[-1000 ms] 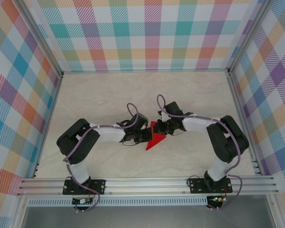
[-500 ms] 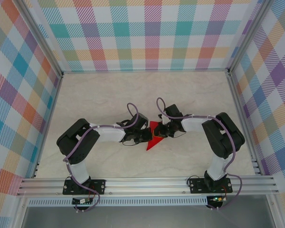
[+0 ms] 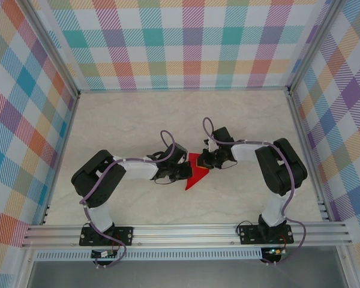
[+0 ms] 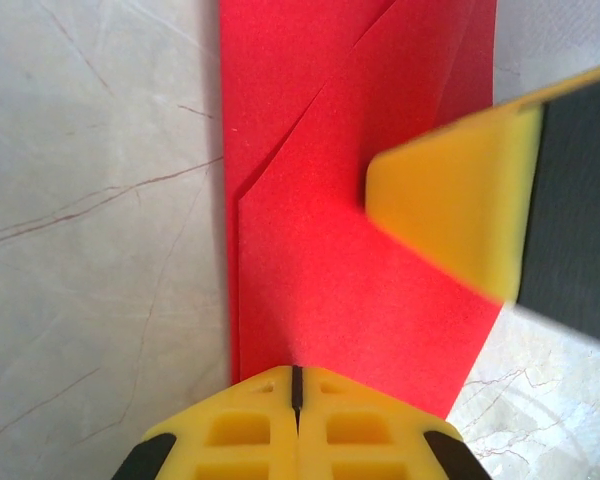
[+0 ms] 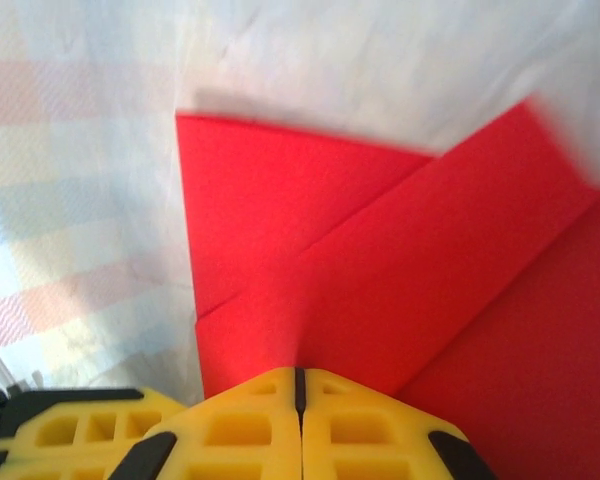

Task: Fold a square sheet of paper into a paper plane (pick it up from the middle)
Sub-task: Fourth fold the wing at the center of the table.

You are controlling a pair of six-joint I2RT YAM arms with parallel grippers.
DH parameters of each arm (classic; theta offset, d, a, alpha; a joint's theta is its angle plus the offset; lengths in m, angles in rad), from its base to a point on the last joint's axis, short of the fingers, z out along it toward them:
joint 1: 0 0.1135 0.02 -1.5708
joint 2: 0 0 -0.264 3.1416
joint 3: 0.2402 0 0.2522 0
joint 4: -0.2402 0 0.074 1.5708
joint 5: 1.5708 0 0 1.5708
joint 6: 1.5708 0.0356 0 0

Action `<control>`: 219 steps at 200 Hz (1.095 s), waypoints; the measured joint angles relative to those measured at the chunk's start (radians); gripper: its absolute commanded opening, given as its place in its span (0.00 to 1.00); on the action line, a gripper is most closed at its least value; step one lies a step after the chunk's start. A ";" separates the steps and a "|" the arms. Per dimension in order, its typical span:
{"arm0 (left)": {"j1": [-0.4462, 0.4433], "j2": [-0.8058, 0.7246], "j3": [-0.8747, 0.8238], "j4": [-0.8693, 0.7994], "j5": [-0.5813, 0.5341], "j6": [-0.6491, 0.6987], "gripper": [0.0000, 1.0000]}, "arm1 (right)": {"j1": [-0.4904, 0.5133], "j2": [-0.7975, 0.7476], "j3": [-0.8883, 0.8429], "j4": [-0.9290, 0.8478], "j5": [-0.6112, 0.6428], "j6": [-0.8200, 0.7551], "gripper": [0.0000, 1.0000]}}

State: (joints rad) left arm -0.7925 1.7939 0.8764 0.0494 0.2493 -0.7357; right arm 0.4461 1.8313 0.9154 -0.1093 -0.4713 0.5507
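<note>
Two units inspected: we find the left pincer (image 4: 296,375) and right pincer (image 5: 300,372) fully closed, tips on the folded red paper (image 3: 195,178), centre frame on the counter (image 3: 132,120); grip unconfirmed.

Left arm (image 3: 135,167): elbow folded back toward the left edge of the worktop (image 3: 138,120), forearm reaching right. Right arm (image 3: 252,153): mirrored, elbow toward the right edge, forearm reaching left. Left gripper (image 3: 184,173) and right gripper (image 3: 203,161) point at each other near mid-worktop, tips close. Both jaws pressed together.
</note>
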 measured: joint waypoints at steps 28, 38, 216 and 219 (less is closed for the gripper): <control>0.000 -0.002 -0.003 0.005 0.000 0.000 0.00 | -0.019 0.014 0.023 -0.006 0.013 0.010 0.05; 0.000 -0.002 -0.003 0.005 0.000 0.000 0.00 | -0.020 0.019 0.032 -0.015 0.010 0.010 0.05; 0.000 -0.008 -0.005 -0.002 -0.005 0.004 0.00 | -0.009 -0.158 -0.044 0.001 0.055 0.063 0.06; 0.000 -0.008 -0.005 -0.002 -0.005 0.004 0.00 | 0.000 -0.158 -0.048 0.001 0.054 0.064 0.06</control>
State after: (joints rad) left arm -0.7925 1.7863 0.8715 0.0471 0.2447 -0.7319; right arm 0.4458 1.6737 0.8673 -0.1085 -0.4175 0.6144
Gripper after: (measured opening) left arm 0.044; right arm 0.066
